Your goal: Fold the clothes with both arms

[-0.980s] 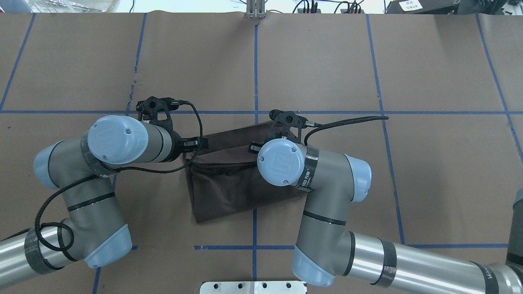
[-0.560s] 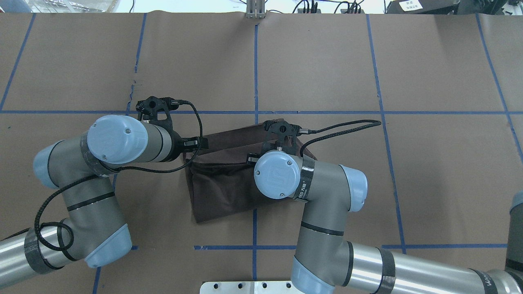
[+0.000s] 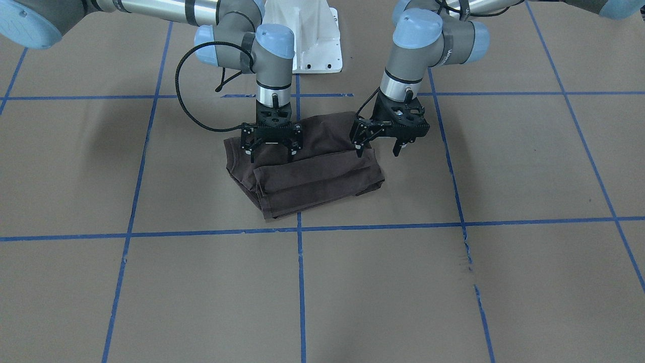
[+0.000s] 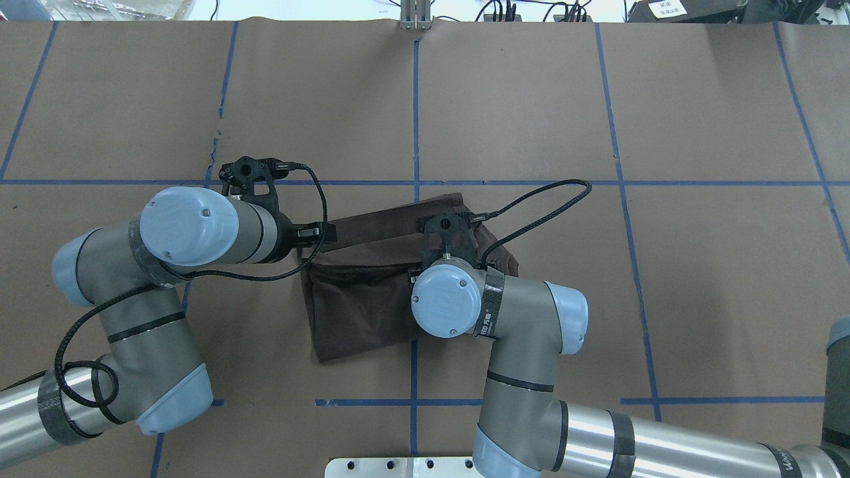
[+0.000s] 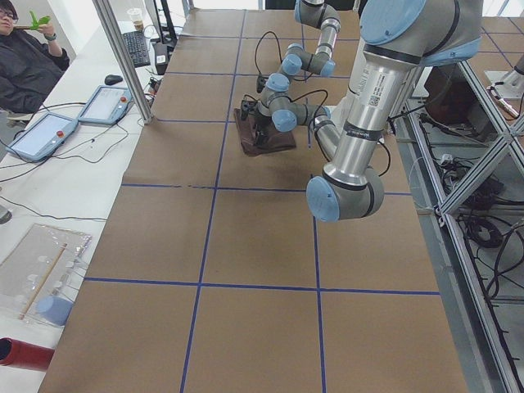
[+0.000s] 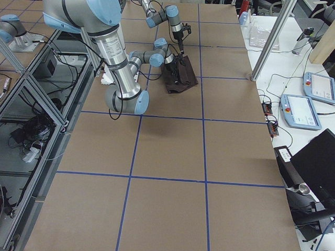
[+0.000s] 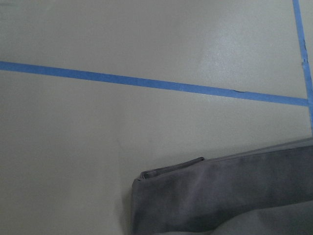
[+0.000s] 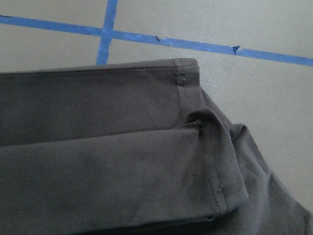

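Note:
The clothes are one dark brown T-shirt (image 3: 312,174), folded into a thick rectangle on the brown paper table (image 3: 453,282); it also shows under both arms in the overhead view (image 4: 358,305). My right gripper (image 3: 271,155) hangs open just above the shirt's end on its own side, nothing between its fingers. My left gripper (image 3: 378,150) stands open at the opposite end, one fingertip (image 3: 359,151) by the cloth edge and the other over bare table. The left wrist view shows a folded corner of the shirt (image 7: 220,196); the right wrist view shows stacked hemmed layers (image 8: 122,161).
Blue tape lines (image 3: 302,229) mark a grid on the paper. The white base pedestal (image 3: 307,45) stands behind the shirt. At the table's far side a seated person (image 5: 29,65), tablets (image 5: 106,102) and a metal post (image 5: 123,57) show.
My right wrist has drawn back toward the robot and slightly left over the shirt, uncovering the shirt's far right corner. The left arm has stayed put.

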